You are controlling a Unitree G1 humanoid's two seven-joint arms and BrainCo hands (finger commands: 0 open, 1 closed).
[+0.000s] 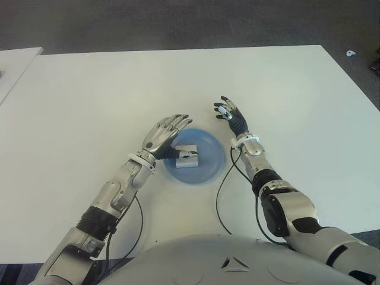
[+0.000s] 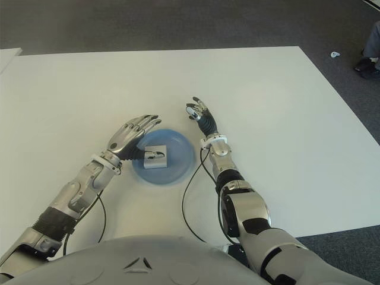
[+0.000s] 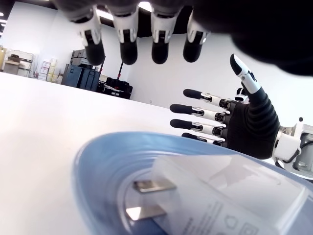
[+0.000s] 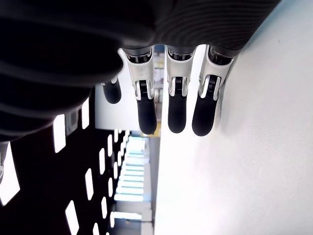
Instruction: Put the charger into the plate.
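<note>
Left hand [image 1: 166, 134], fingers spread flat and holding nothing, hovers over the ten o'clock edge of the blue plate [image 1: 208, 169]. White charger [image 1: 186, 156] lies inside the plate, just under the hand at its four o'clock, prongs showing in the left wrist view. Right hand [image 1: 230, 117], fingers extended and empty, stands beyond the plate at its one o'clock. White table [image 1: 107, 101] underneath.

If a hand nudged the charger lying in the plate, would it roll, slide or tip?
The charger looks like a flat-sided white block lying on a broad face, so rolling or tipping seems unlikely. The blue plate looks smooth, so it would probably slide. Its metal prongs look rigid.
</note>
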